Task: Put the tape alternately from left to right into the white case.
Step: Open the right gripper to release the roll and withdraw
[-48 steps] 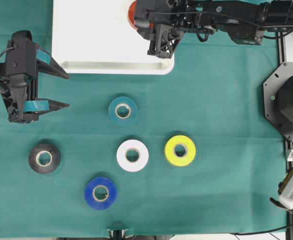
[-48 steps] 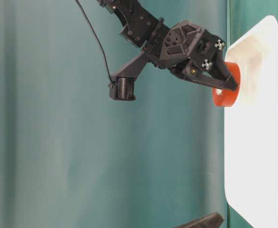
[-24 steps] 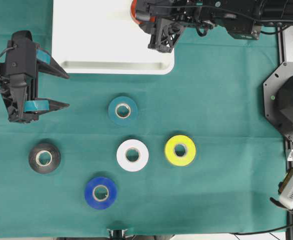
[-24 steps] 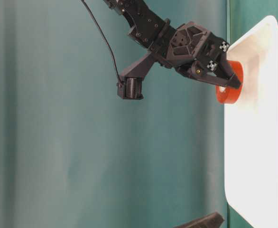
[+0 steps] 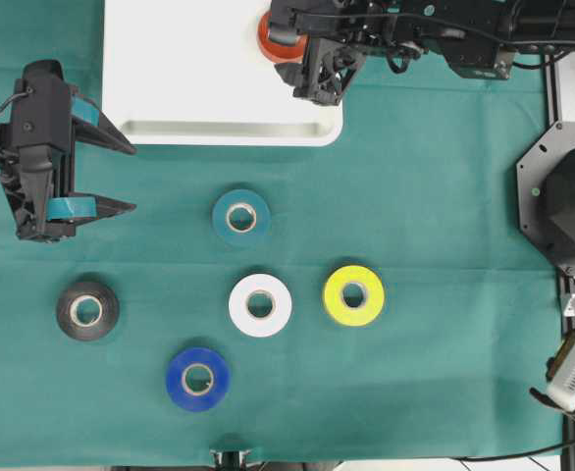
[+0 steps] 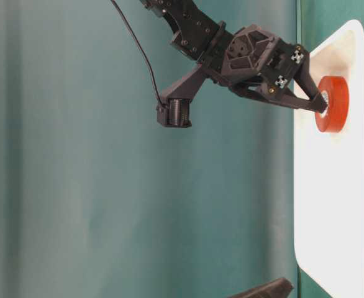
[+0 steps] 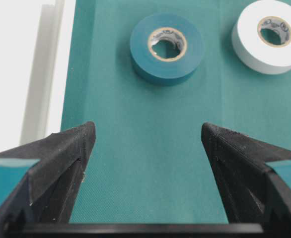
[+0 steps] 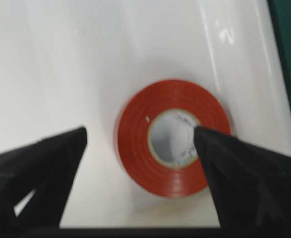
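Both sets of jaws stand wide apart and hold nothing. From above, the right gripper (image 5: 289, 44) reaches over the right end of the white case (image 5: 170, 69), and the red roll (image 5: 276, 37) lies flat in the case right at its fingers. The left gripper (image 5: 121, 177) hangs over the green cloth (image 5: 444, 294) on the left, beside the case. Five rolls lie on the cloth below the case: the teal roll (image 5: 241, 217), the white roll (image 5: 260, 304), the yellow roll (image 5: 353, 294), the black roll (image 5: 87, 310) and the blue roll (image 5: 197, 378).

From the table-level view, the right gripper (image 6: 315, 99) points at the case (image 6: 337, 217), and a fingertip is at the hole of the red roll (image 6: 332, 103), which sits in the case near one end.

From the left wrist, the two black fingers (image 7: 61, 158) are spread wide over bare cloth. The teal roll (image 7: 166, 47) lies well ahead of them, the white roll (image 7: 274, 35) is off to its right, and the rim of the case (image 7: 38, 74) runs along the left.

From the right wrist, the fingers (image 8: 36, 168) stand wide. The red roll (image 8: 173, 137) lies flat on the white floor of the case (image 8: 61, 59), between the fingers and closer to the right one.
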Action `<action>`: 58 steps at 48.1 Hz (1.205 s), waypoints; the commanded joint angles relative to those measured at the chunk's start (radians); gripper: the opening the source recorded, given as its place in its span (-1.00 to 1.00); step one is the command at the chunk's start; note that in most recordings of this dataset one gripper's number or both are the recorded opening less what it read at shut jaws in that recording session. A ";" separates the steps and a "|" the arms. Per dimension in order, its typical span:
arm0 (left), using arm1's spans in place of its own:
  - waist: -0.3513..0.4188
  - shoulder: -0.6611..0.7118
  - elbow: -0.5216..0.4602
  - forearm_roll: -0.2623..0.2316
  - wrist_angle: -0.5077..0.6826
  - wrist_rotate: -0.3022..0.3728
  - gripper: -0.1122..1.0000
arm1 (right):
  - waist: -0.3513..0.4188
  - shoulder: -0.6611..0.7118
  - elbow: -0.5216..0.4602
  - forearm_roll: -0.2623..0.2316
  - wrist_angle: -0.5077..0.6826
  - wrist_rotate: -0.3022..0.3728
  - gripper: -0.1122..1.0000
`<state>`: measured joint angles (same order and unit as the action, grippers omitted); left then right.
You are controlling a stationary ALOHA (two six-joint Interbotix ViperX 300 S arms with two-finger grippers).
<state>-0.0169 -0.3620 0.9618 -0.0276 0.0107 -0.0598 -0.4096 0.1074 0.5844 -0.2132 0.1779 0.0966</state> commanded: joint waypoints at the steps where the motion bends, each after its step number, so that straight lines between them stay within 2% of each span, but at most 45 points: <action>1: -0.003 -0.006 -0.021 -0.002 -0.002 0.000 0.85 | 0.000 -0.015 -0.009 -0.002 -0.006 0.003 0.58; 6: -0.003 -0.006 -0.021 -0.002 0.002 0.000 0.85 | 0.002 -0.015 -0.009 -0.002 -0.006 0.002 0.49; 19: -0.003 -0.006 -0.021 -0.002 0.008 0.000 0.85 | 0.028 -0.058 0.003 -0.002 -0.006 0.003 0.50; 37: -0.003 -0.006 -0.021 -0.002 0.012 0.000 0.85 | 0.169 -0.184 0.094 -0.002 -0.031 0.003 0.49; 58: -0.003 -0.006 -0.021 -0.002 0.012 0.002 0.85 | 0.310 -0.249 0.189 0.003 -0.137 0.005 0.49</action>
<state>-0.0169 -0.3620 0.9618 -0.0261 0.0276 -0.0598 -0.1197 -0.1089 0.7747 -0.2117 0.0629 0.0997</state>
